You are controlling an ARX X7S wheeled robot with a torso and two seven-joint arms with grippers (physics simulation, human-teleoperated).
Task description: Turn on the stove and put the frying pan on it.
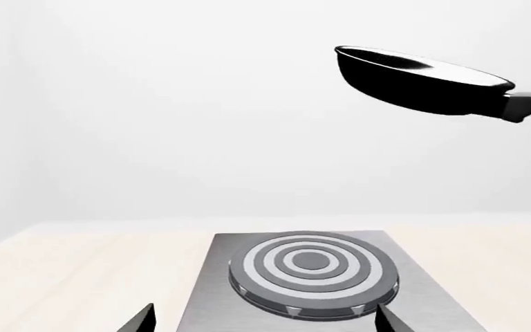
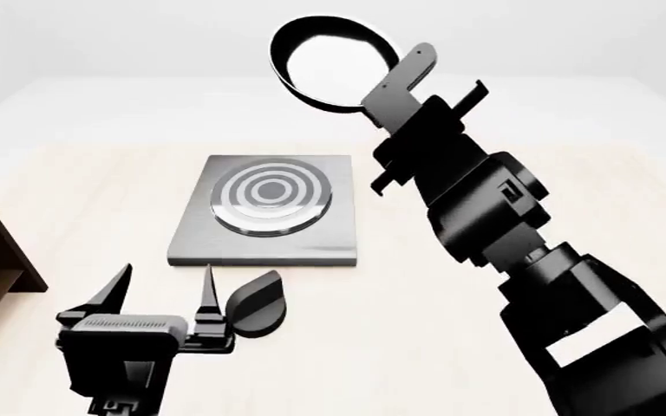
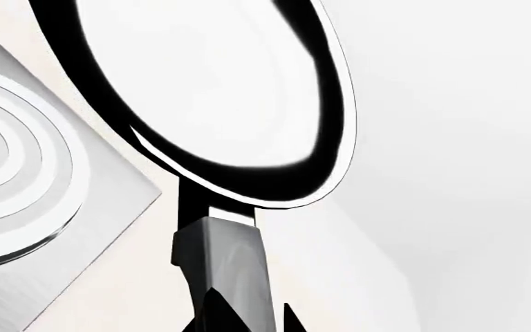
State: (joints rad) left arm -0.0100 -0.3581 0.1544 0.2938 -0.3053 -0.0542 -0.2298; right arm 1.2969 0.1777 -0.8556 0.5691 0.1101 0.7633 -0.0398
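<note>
Frying pan (image 2: 330,62): rigid, glossy, likely pan-heavy; best hold is long handle. Held aloft beyond stove (image 2: 268,208), right gripper (image 2: 394,94) clamped on handle. Left gripper (image 2: 162,295) fingers apart, empty, beside knob (image 2: 254,302).

Pale wooden table (image 2: 449,329): grey stove (image 2: 270,212) flat on it, black knob (image 2: 254,302) just beside stove's near edge.

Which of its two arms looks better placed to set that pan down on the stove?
The right. Its gripper already holds the frying pan by the handle, up in the air just beyond the stove. The left gripper is open and empty, near the black knob.
</note>
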